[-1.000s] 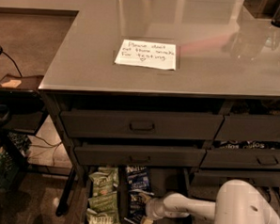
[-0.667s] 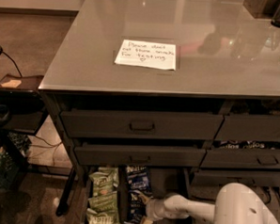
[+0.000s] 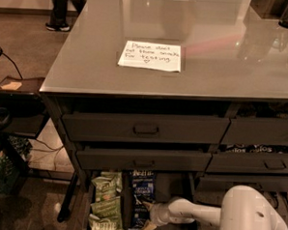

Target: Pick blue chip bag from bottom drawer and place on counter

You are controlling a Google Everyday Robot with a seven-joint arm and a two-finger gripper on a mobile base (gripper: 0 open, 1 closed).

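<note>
Bottom drawer [image 3: 175, 188], pulled out below the desk's front edge, toward its left corner. It holds two columns running out from that edge: green bags [image 3: 103, 202] on the left and blue bags on the right. The gripper [image 3: 143, 214] reaches in from the right on a white arm [image 3: 192, 212], low inside the drawer. Its fingers stand apart, one toward the desk and one away. The nearest blue bag [image 3: 137, 212] lies just to the gripper's left, touching or nearly touching the fingertips, long axis along the column. Judged need: close along the bag's long axis, then lift to the counter [image 3: 219, 63], well above.
</note>
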